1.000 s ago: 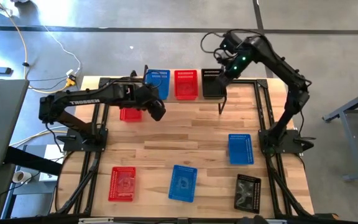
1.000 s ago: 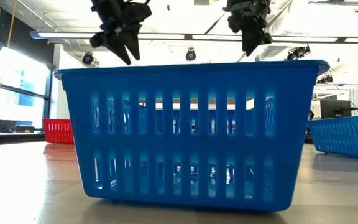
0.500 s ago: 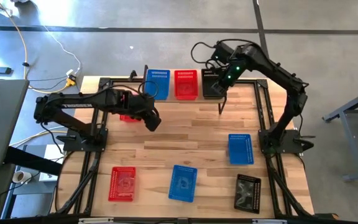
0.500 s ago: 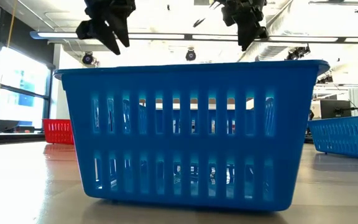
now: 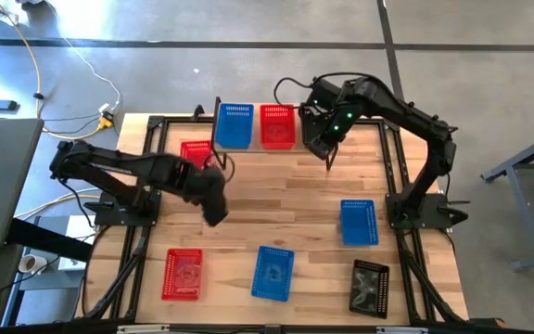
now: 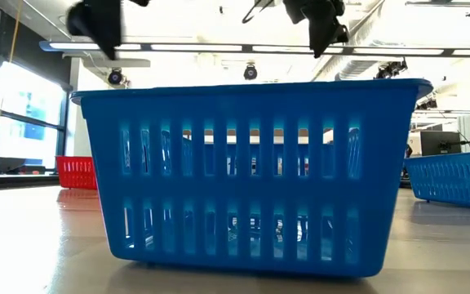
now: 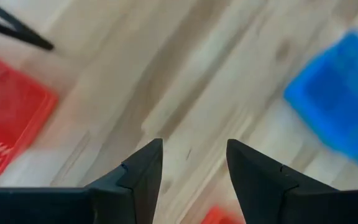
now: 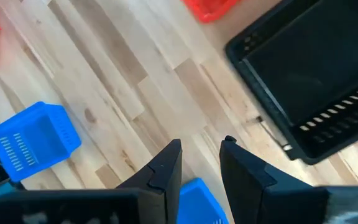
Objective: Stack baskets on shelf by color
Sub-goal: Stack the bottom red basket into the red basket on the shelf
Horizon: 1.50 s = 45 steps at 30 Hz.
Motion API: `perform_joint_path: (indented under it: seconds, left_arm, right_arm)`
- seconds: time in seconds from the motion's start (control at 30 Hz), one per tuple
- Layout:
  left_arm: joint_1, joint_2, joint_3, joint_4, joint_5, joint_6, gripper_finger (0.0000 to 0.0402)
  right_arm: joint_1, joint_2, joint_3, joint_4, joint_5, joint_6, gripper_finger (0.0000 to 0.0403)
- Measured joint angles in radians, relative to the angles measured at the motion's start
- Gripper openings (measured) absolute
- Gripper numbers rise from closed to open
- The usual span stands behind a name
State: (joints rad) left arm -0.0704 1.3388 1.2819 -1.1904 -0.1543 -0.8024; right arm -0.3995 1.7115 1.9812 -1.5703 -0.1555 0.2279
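Note:
The shelf (image 5: 257,146) stands at the table's far edge and bears a blue basket (image 5: 235,125), a red basket (image 5: 277,125) and a black basket (image 8: 309,74). The black one is mostly hidden under my right arm in the high view. Another red basket (image 5: 196,151) sits on the table left of the shelf. My left gripper (image 5: 213,210) is open and empty over bare tabletop, left of centre; it also shows in its wrist view (image 7: 193,163). My right gripper (image 5: 319,141) hangs over the black basket's near side, slightly open and empty (image 8: 201,149).
Near the front edge lie a red basket (image 5: 183,274), a blue basket (image 5: 273,273) and a black basket (image 5: 370,287); another blue basket (image 5: 358,222) lies at the right. The front blue basket (image 6: 247,175) fills the low view. Bare wood lies mid-table.
My left gripper has gone from beside the shelf's left end toward the table's near edge and a little left, uncovering the red basket on the table. My right gripper has moved a little toward the table's left and near side, over the black basket on the shelf.

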Motion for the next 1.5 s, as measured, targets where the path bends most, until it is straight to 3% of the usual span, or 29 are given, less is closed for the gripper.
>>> perform_joint_path:
  seconds: [0.2, 0.37, 0.7, 0.9, 1.5]
  left_arm:
    - [-0.164, -0.007, 0.000, -0.105, 0.020, 0.059, 0.0170]
    - [-0.302, -0.010, -0.007, -0.098, 0.002, 0.110, 0.0170]
    - [-0.523, -0.034, -0.192, 0.000, 0.000, 0.033, 0.0170]
    - [-0.555, -0.032, -0.299, 0.105, 0.068, -0.008, 0.0170]
    - [-0.528, -0.032, -0.543, 0.323, 0.122, -0.030, 0.0170]
  right_arm:
    - [0.062, 0.000, 0.000, 0.000, 0.001, 0.018, 0.0096]
    - [0.112, 0.000, 0.000, 0.000, 0.025, 0.034, 0.0096]
    - [0.166, 0.000, 0.000, 0.000, 0.032, 0.034, 0.0096]
    - [0.167, 0.000, 0.000, 0.000, 0.035, 0.034, 0.0096]
    - [0.167, 0.000, 0.000, 0.000, 0.049, 0.026, 0.0096]
